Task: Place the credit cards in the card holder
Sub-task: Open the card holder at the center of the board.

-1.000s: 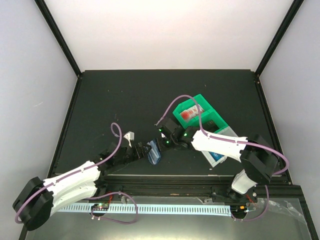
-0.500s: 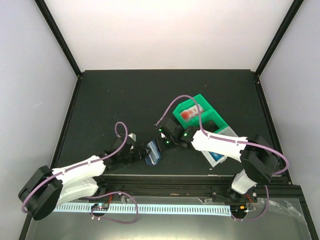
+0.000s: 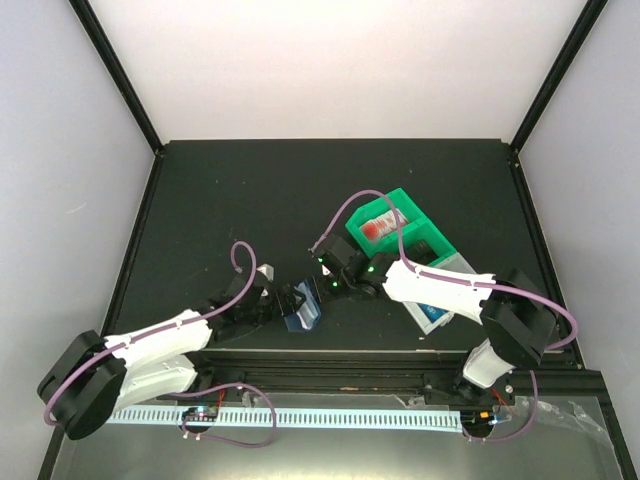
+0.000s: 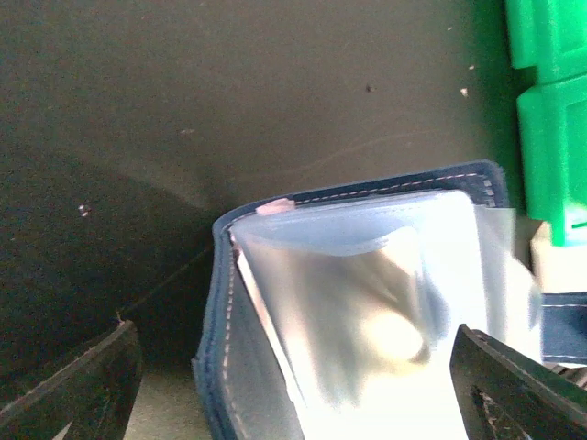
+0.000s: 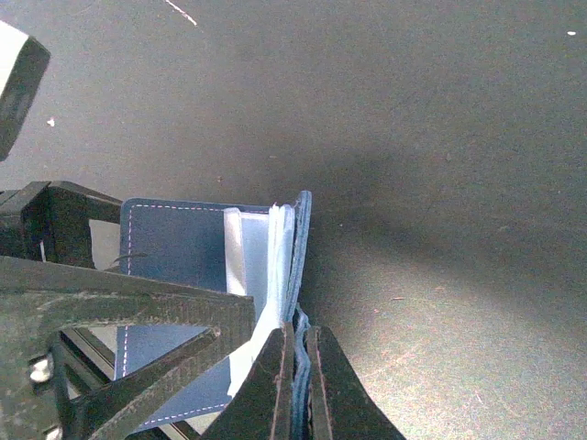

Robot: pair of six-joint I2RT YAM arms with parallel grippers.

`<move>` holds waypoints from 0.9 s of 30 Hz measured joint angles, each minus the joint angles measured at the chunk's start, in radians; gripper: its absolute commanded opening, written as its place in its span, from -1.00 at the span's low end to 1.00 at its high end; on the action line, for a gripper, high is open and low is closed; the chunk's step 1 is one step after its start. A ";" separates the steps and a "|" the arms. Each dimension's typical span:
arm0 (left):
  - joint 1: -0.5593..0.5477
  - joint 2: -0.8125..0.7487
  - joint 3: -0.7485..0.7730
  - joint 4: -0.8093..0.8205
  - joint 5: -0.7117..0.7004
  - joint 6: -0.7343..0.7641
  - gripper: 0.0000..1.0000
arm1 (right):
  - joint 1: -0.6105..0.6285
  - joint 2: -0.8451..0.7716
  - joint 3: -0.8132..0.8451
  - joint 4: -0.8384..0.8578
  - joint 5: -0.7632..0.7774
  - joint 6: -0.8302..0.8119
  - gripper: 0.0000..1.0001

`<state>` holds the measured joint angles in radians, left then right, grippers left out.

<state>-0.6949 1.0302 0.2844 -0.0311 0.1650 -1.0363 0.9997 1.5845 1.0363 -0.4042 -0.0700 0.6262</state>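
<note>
Card holder (image 5: 179, 243) sits open on the desk (image 3: 230, 200), near the front edge, between the two grippers.

Right gripper (image 5: 296, 362): jaws pinched together on the holder's right edge. The navy cover is clamped between the tips, and that side stands up off the desk.

Left gripper (image 4: 293, 335): jaws spread wide, one finger on each side of the holder's near end. It holds nothing; I can't tell if either finger touches the cover.

In the left wrist view the holder fills the lower middle of the frame: navy edge with pale stitching, and glossy clear pockets fanned open and facing the camera. No card shows in the pockets, though glare washes out much of them.

Green bin (image 3: 400, 232) is behind and to the right of the holder, with a red-and-white item (image 3: 378, 227) in its far compartment. White bin (image 3: 457, 263) is just beside it on the near side, mostly hidden under the right forearm.

Credit cards (image 3: 436, 312): a blue patch shows in the white bin below the right arm, well apart from the holder. I can't tell how many there are.
</note>
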 measured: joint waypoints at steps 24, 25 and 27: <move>0.001 0.030 0.054 -0.140 -0.049 0.114 -0.25 | 0.000 -0.054 0.055 -0.129 0.248 0.018 -0.11; 0.001 0.029 0.059 -0.140 -0.048 0.122 -0.26 | 0.000 -0.070 0.063 -0.123 0.237 0.006 -0.17; 0.001 0.028 0.064 -0.137 -0.048 0.137 -0.29 | 0.003 -0.093 0.072 -0.099 0.203 -0.018 -0.27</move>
<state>-0.6937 1.0584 0.3481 -0.1680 0.1173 -0.8993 1.0031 1.4910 1.1088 -0.5034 0.1333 0.6079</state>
